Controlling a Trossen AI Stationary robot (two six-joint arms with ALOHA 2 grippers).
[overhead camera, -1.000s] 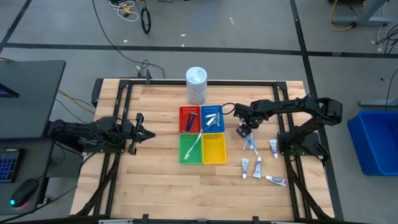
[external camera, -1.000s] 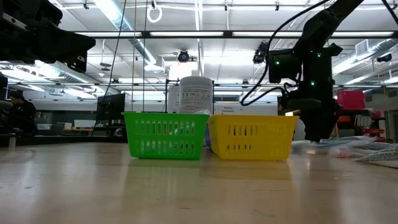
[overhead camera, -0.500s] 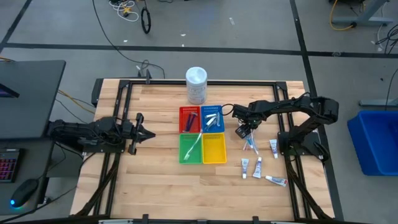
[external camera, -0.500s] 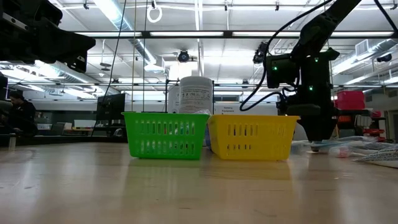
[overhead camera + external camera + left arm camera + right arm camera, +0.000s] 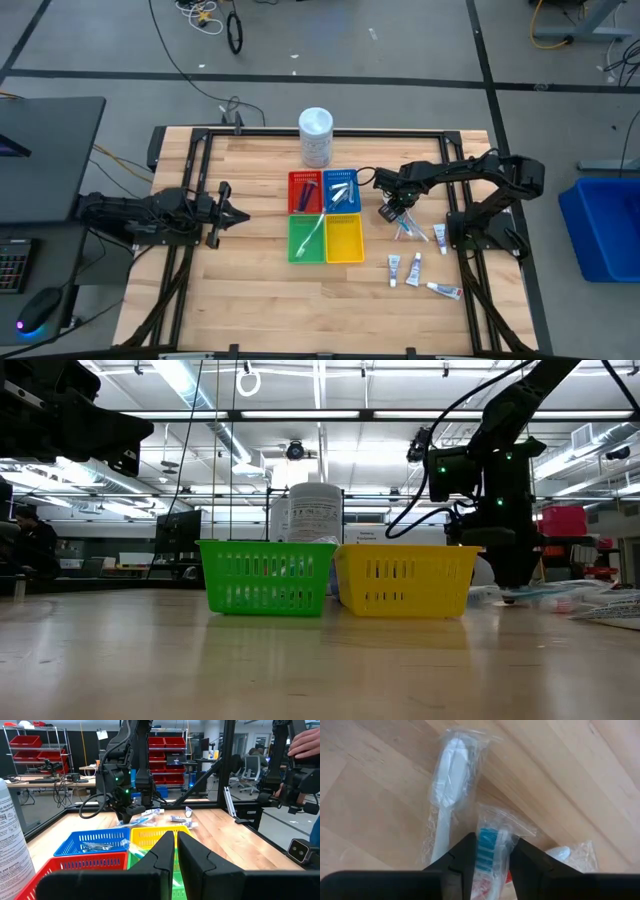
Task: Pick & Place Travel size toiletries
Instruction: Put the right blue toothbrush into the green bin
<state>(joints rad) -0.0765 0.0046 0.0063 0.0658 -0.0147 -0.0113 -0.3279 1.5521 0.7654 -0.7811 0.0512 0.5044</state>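
Note:
My right gripper [image 5: 393,213] points down at the table right of the blue tray [image 5: 352,205], shut on a wrapped toothbrush with blue bristles [image 5: 487,851]. Two more wrapped toothbrushes [image 5: 447,795] [image 5: 561,853] lie flat on the wood beside it. Several small white tubes [image 5: 414,268] lie nearer the front right. Two dark-blue razors lie in the red tray [image 5: 296,203], sachets [image 5: 341,188] in the blue tray, and a toothbrush [image 5: 316,226] in the green tray [image 5: 297,250]. My left gripper [image 5: 246,213] waits shut and level at the table's left. My right gripper pinches the wrapped toothbrush at its bristle end [image 5: 485,842] between its two fingers [image 5: 466,860], one on each long side of the clear packet. The fingers come from above, pointing down. The packet lies flat on the wood.
A tall white tub [image 5: 316,137] stands behind the trays at the far edge. The yellow tray [image 5: 344,238] sits just left of the right gripper. Bare wood stretches along the near edge and between the left gripper and the trays.
My right gripper has sunk a little toward the tabletop over the wrapped toothbrushes, still pointing down.

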